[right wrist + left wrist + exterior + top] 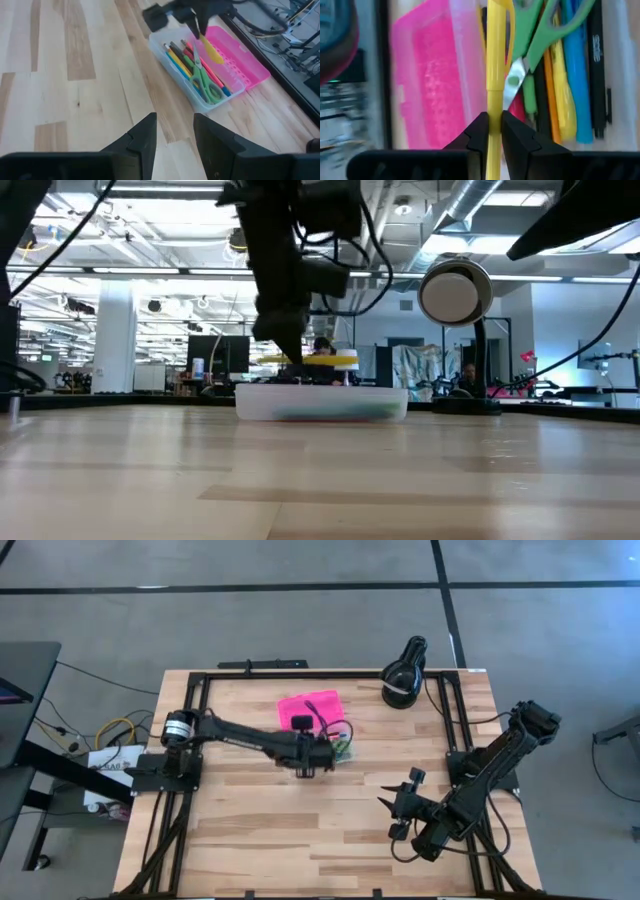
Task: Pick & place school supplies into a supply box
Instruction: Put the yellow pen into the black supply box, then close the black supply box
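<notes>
**Yellow pen held over the pencil case**

The left gripper (491, 131) has its two dark fingers squeezed tight on a yellow pen (495, 60). It hangs just above the pencil case (200, 100), which sits near the middle of the table's (300, 840) back half. The clear base lies next to its open pink lid (240, 60), nearer the table's front edge.

Inside the base I can see green-handled scissors (205, 82) lying on top of a row of pens, blue, orange, yellow and black.

The yellow pen looks light, thin and stiff, and its smooth side could slip or spin between the fingers. The fingers pinch it near one end, so the long free part may swing. A grip closer to the middle would keep it steadier.

The right gripper (174, 131) waits over the table's front right part, fingers apart and holding nothing.
</notes>
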You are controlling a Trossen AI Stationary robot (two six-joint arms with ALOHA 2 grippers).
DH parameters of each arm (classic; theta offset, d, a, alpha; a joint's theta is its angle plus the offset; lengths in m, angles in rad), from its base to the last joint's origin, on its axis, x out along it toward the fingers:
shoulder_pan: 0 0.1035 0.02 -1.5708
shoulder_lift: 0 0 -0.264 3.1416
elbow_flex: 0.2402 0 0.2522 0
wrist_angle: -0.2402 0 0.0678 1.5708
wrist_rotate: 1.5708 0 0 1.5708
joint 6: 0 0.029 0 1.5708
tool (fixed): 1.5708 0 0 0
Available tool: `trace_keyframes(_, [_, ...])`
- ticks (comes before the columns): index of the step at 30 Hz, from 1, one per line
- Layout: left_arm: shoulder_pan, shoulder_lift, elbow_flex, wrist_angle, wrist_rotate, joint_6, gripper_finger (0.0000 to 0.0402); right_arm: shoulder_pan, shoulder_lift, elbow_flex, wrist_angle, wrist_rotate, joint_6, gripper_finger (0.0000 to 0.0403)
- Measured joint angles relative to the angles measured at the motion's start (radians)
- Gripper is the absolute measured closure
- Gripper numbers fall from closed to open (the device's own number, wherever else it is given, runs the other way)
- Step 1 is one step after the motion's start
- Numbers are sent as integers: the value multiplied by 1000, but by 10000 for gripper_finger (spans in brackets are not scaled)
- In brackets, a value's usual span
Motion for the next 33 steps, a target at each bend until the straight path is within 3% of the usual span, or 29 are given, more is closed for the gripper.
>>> trace_keyframes(6, [83,2,-18,94,153,46,364,0,0,-1,0,1,-5,278])
trace_keyframes(20, [102,-29,-18,94,105,153,264,-66,0,-2,29,17,-34,278])
trace_keyframes(26, [166,-155,-18,72,131,209,247,-194,0,-2,191,-7,-200,278])
trace_keyframes(30, [242,-247,-17,-1,142,213,247,-291,0,-8,373,-84,-376,278])
trace_keyframes(33, [303,-297,-17,-63,193,202,246,-372,0,-33,543,-203,-516,278])
